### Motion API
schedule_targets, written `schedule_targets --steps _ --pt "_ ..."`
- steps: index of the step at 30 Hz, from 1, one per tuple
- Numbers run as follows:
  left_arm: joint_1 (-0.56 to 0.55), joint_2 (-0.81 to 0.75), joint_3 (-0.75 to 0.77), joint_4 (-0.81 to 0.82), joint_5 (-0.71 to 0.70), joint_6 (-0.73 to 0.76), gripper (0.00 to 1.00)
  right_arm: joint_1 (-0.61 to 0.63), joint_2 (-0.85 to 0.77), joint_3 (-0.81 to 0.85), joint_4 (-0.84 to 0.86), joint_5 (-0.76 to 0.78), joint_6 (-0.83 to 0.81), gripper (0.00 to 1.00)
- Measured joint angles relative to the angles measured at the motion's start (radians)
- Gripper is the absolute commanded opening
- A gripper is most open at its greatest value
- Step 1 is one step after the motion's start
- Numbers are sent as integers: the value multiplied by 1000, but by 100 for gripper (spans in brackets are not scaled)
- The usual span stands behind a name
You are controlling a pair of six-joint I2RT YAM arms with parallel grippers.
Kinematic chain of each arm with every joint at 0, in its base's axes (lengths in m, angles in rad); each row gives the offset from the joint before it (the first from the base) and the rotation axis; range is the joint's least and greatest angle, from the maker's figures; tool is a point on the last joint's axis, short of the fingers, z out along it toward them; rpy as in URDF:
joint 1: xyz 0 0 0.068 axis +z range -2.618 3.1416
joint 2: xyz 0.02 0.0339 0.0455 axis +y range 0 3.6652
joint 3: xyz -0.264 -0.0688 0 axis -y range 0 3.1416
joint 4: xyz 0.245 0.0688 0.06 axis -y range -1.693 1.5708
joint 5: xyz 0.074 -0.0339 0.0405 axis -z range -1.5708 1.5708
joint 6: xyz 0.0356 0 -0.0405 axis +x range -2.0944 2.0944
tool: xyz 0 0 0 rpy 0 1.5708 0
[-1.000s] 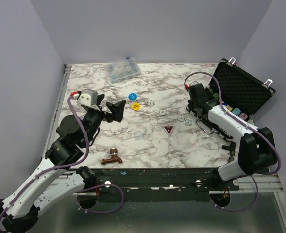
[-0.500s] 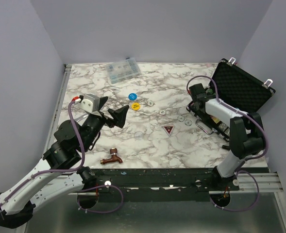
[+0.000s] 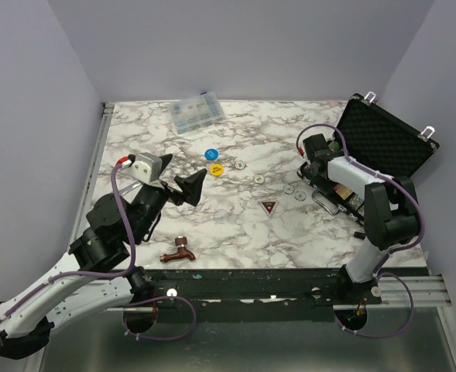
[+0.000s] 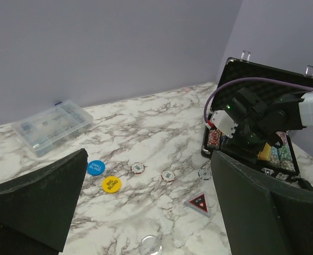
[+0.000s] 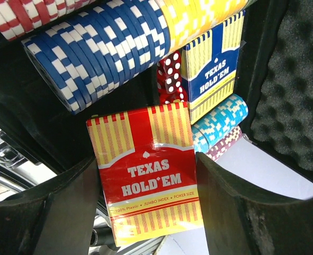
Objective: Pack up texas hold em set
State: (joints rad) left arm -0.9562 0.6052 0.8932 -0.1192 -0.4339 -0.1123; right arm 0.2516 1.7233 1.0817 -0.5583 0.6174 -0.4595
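Right arm, folded tighter than a second ago, holds its end effector (image 5: 145, 172) gripping the red card box (image 5: 145, 154), the case (image 3: 390, 139) beneath it; left end effector (image 4: 148, 175) gapes wide.

Open case (image 4: 284, 71) at right — blue disc (image 4: 95, 167) beside yellow disc (image 4: 111, 184).

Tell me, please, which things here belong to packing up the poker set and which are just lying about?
Belong: black case, chip rows, red card box, blue card box, blue disc, yellow disc, loose chips.
Lying about: clear compartment box, copper faucet.
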Motion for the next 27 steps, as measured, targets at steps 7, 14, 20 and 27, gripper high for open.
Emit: schedule_targets --steps 7,14,20,27 --pt "-1 1 0 6 -8 12 99 0 0 5 5 -10 -7 98" --pt "-2 9 0 6 -11 15 99 -4 -7 21 18 -6 -2 100" --pt "-2 10 0 6 -11 15 99 -19 -57 21 30 0 47 83" --pt "-2 10 0 6 -11 15 99 -121 -58 21 90 40 114 69"
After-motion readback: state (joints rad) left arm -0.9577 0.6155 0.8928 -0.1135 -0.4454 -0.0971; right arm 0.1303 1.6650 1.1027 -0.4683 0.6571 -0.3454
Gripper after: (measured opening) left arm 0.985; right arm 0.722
